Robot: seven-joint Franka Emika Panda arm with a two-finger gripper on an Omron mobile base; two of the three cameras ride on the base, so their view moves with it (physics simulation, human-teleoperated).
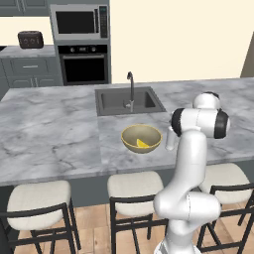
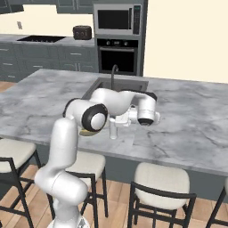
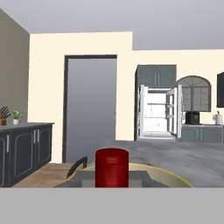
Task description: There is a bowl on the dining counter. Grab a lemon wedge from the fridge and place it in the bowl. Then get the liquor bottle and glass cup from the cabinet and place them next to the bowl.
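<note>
A yellow bowl (image 1: 141,138) stands on the dining counter (image 1: 54,134) in front of the sink, with a lemon wedge (image 1: 142,144) inside it. Just to its right in the left base view the pale liquor bottle (image 1: 170,139) stands upright, low at the counter top. From the side my gripper (image 2: 115,120) reaches level and is shut on the bottle (image 2: 113,130) near its top. The bottle's red cap (image 3: 112,168) rises at the bottom centre of the hand view, with the bowl's yellow rim (image 3: 175,175) behind it. The glass cup is out of view.
The sink (image 1: 129,100) with its faucet (image 1: 131,84) lies behind the bowl. Four stools (image 1: 135,187) line the counter's near edge. Far across the room the fridge (image 3: 159,114) stands with doors open. An oven and microwave (image 1: 82,42) fill the back wall.
</note>
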